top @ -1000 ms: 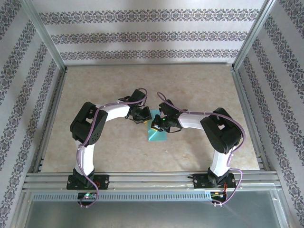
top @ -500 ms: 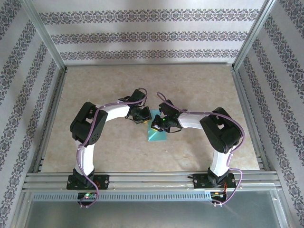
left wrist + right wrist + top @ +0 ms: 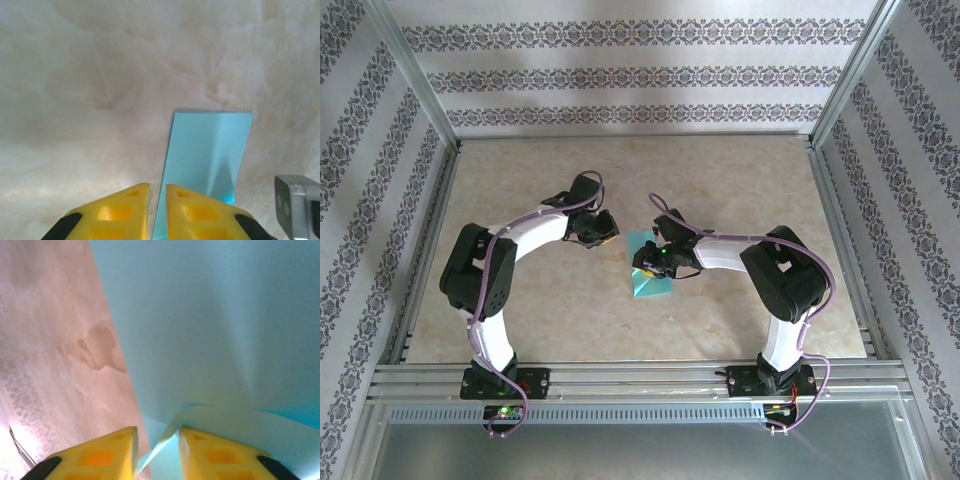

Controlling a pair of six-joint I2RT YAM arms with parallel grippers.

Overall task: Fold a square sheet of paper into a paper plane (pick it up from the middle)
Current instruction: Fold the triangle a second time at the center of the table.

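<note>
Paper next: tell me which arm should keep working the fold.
Right. Its gripper sits over the teal paper, with a raised paper edge between its parted jaws. The left gripper stands apart from the sheet.
</note>
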